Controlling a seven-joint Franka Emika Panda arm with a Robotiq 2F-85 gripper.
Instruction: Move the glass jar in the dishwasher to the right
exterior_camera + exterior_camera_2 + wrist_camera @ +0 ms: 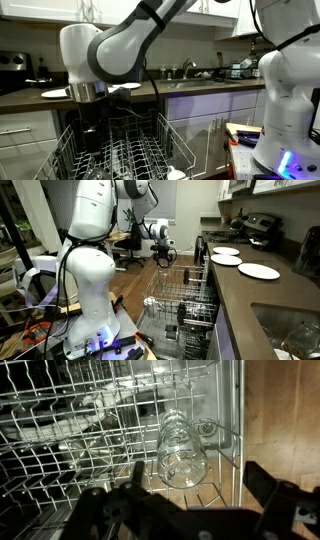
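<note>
Here, the glass jar (182, 448) rests in the dishwasher (186, 288), in the wire rack (60, 450) close to its side wall. Its base is turned toward the wrist camera and its long axis runs away from it. The jar lies straight ahead of the gripper (192, 470), framed between the widely spread fingers (268, 485), which do not touch it. I can make the jar out in the exterior views.
</note>
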